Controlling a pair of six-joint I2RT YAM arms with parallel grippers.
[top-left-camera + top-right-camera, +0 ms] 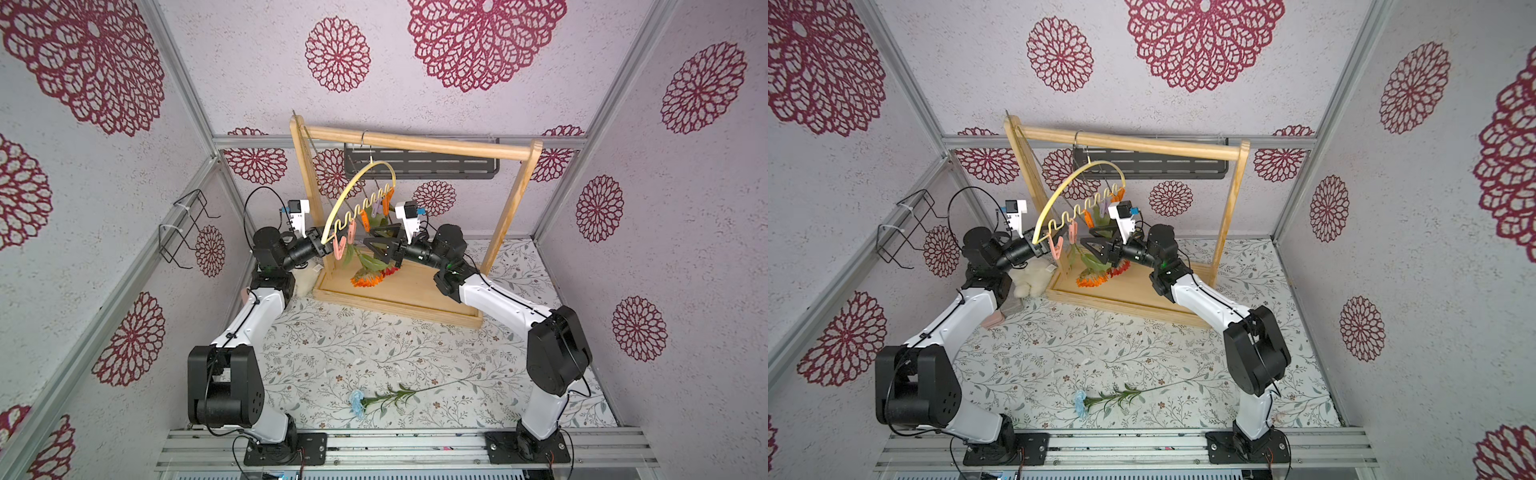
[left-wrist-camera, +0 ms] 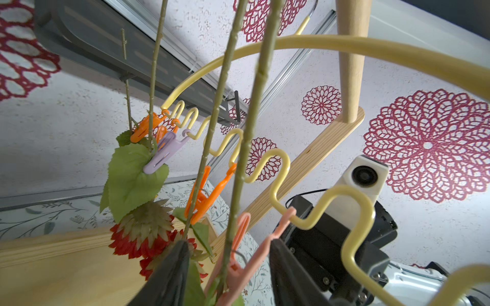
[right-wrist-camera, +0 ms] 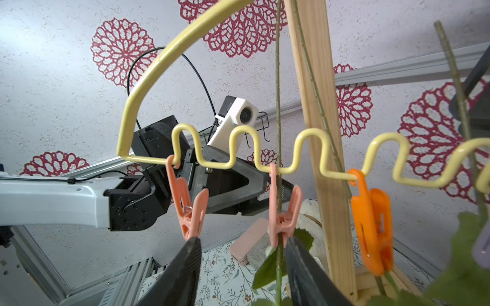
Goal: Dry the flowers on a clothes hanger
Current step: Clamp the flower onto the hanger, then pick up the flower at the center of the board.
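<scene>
**Flowers up on the hanger, both tools apart, blue one down on the counter**

Was standing by this rig, here's what I saw. The clothes hanger [image 3: 144, 82] hung by its hook from the top bar of the wooden rack [image 1: 415, 142], at the far side of the counter [image 1: 332, 345] and toward the rack's left post. Most of the flowers [image 2: 138, 172] dangled heads down from its wavy bar. An orange bloom [image 1: 366, 280] and a red bloom [image 2: 140, 238] sat low over the rack's base, with big green leaves above them. A lilac clothespin [image 2: 161, 153] and an orange clothespin [image 3: 371, 225] sat further along the bar.

The left tool [image 2: 229, 243] was at the hanger's left end with its fingers apart. A pink clothespin [image 3: 282, 220] and the stem it gripped sat between them. One finger looked just beside the pin's handle, not squeezing it. A second pink clothespin [image 3: 189, 212], right at the end of the bar, looked empty.

The right tool [image 3: 242, 239] reached in from the right, just under the first pink pin. Its fingers were apart too, either side of that same stem and clamped on nothing.

The light blue flower [image 1: 357, 404] lay flat on the near side of the counter, between the two arm bases and well apart from the hanger.
</scene>
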